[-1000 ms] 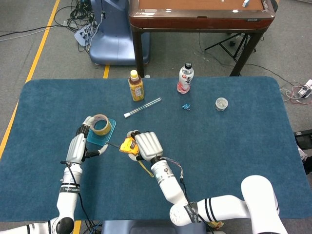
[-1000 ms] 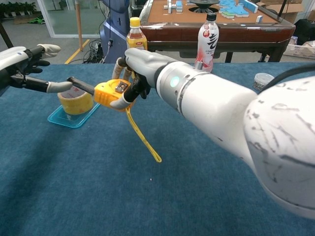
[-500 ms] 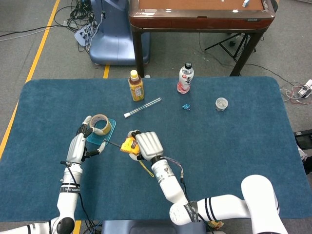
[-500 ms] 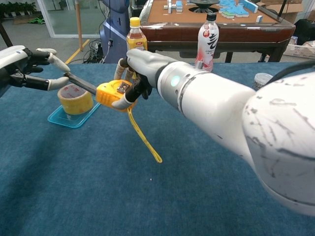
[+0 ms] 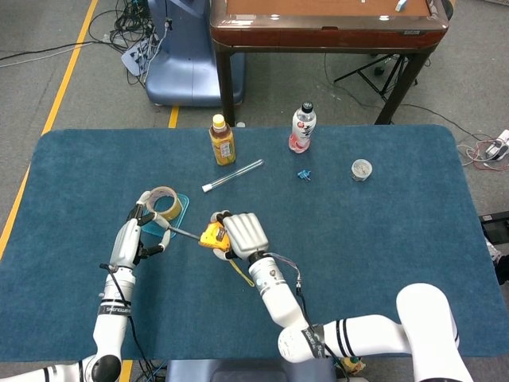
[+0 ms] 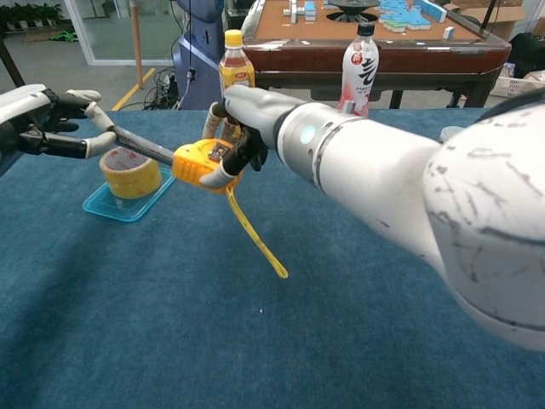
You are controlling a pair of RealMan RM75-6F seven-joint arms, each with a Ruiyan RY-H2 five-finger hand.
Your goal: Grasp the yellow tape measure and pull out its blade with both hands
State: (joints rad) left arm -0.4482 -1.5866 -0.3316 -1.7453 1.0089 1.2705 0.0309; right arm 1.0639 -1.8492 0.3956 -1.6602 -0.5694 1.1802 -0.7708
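My right hand grips the yellow tape measure above the blue table. Its yellow wrist strap dangles below the case. A short dark length of blade runs out of the case to the left. My left hand pinches the blade's end between thumb and finger, other fingers spread. The two hands stand a short way apart with the blade stretched between them.
A roll of yellowish packing tape sits on a small teal tray just under the blade. Further back stand an amber bottle, a red-labelled bottle, a clear tube, a blue clip and a small round tin.
The right hand has shifted the tape measure slightly right and the left hand has closed on the blade's end, so a little more blade shows between them.
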